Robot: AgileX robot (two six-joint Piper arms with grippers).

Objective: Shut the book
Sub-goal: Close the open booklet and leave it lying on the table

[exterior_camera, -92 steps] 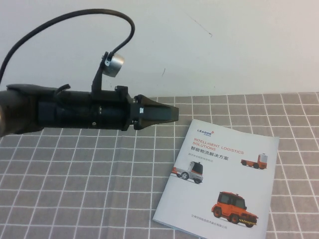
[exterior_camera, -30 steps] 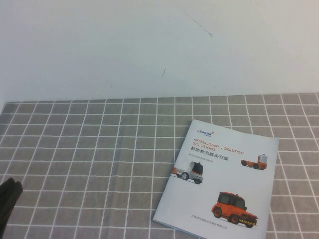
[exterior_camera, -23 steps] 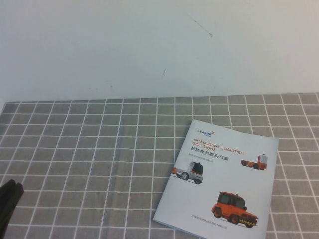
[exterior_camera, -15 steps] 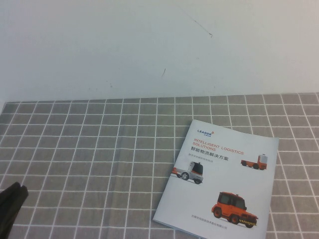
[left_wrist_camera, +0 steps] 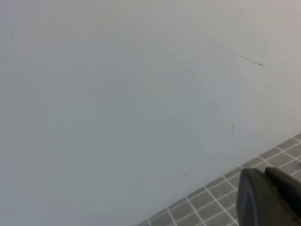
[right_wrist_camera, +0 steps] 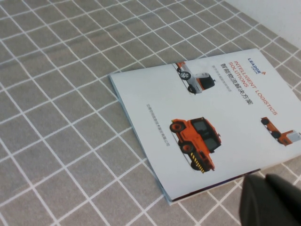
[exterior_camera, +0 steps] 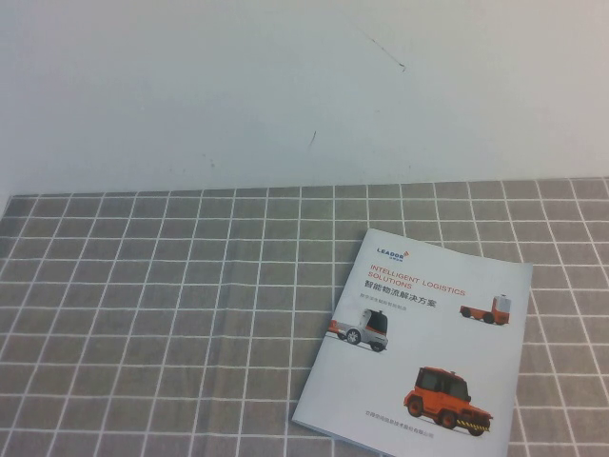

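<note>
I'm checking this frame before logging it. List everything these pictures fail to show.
book: the high view's bottom edge cuts its near corner; fine print under the orange truck is too small to read.
left gripper: only a dark tip at the left wrist view's edge, facing the wall; outside the high view.
right gripper: only a dark tip in the right wrist view, beside the book; outside the high view.

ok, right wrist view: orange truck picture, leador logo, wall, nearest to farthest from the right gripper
From the right gripper, beside the book:
1. orange truck picture, low on the cover
2. LEADOR logo, at the cover's top
3. wall, beyond the book
Left gripper points at the wall, outside the high view.
</note>
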